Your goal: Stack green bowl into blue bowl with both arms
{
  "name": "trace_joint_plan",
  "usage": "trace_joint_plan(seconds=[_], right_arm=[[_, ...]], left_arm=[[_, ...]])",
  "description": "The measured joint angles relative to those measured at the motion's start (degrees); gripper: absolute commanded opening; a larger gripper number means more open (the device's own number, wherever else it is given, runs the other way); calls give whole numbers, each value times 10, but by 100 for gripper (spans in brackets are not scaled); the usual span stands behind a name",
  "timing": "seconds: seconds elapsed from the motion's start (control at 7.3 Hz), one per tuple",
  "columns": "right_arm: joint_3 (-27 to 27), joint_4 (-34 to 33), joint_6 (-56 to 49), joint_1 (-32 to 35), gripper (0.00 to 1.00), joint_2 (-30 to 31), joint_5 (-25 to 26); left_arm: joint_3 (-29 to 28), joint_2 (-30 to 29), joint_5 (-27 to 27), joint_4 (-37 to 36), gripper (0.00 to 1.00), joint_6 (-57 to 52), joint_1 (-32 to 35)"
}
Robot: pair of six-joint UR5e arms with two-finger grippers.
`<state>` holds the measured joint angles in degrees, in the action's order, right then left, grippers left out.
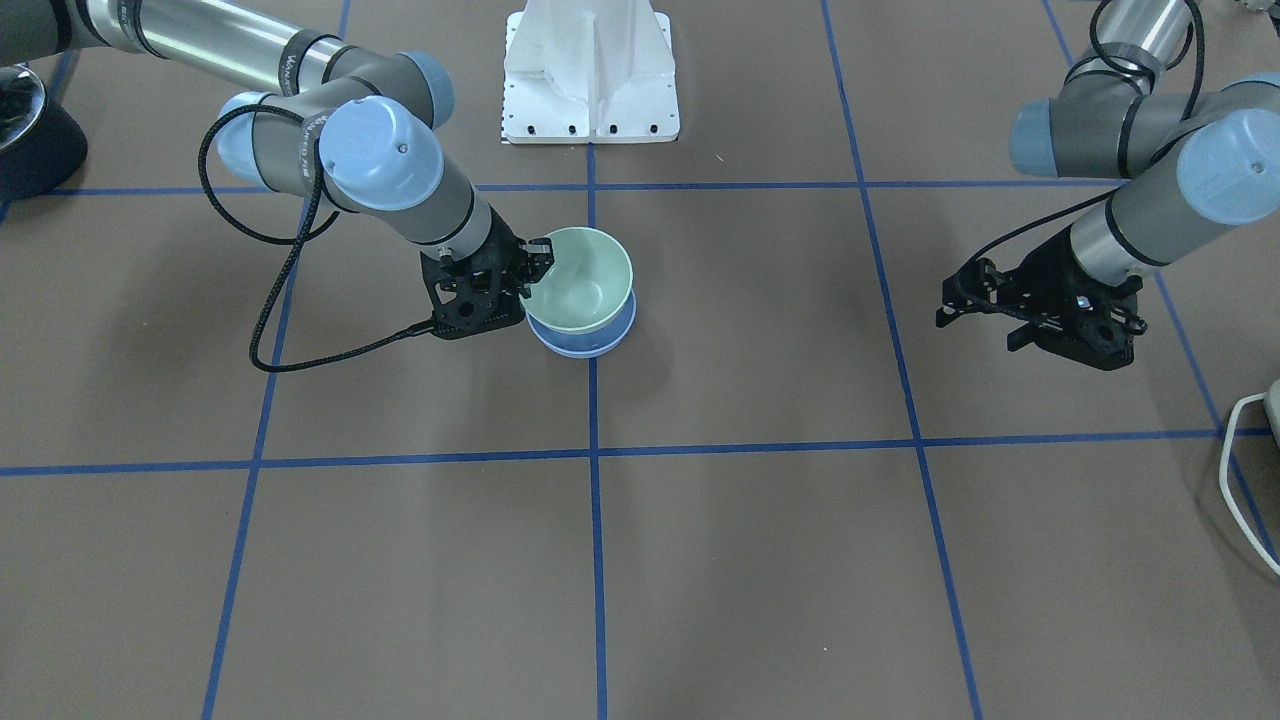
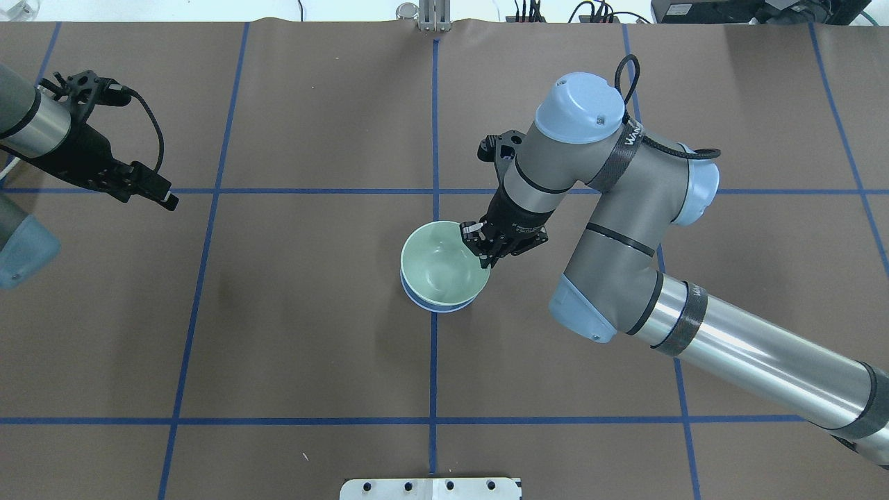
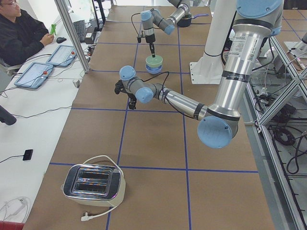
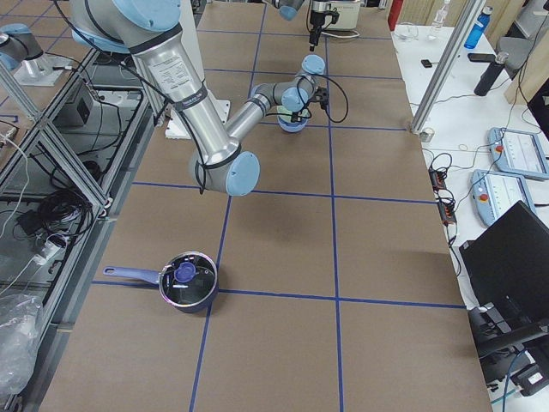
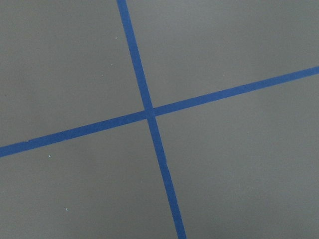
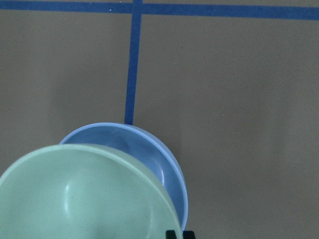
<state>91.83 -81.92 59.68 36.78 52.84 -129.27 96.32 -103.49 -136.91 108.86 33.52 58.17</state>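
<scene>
The right hand (image 2: 478,240) pinches the green bowl (image 2: 441,267), just above the blue bowl (image 1: 590,342); left hand (image 2: 165,199) unclear.

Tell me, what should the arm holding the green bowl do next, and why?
Probably ease the green bowl down a little. The right gripper pinches its rim between its fingers, and the wrist view shows part of the inside of the blue bowl uncovered, so it seems not yet nested.

I have open tabletop (image 1: 760,580) along the operators' edge. At centre the right arm (image 2: 625,201) and green bowl (image 2: 441,264) block passage; the pedestal (image 1: 592,70) occupies the robot's edge.
</scene>
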Motion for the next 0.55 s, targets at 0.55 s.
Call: trace_joint_plan(seconds=[0.55], right_arm=[[-4, 1, -4, -6, 0, 4, 8]], left_arm=[[1, 1, 0, 1, 98, 0, 0]])
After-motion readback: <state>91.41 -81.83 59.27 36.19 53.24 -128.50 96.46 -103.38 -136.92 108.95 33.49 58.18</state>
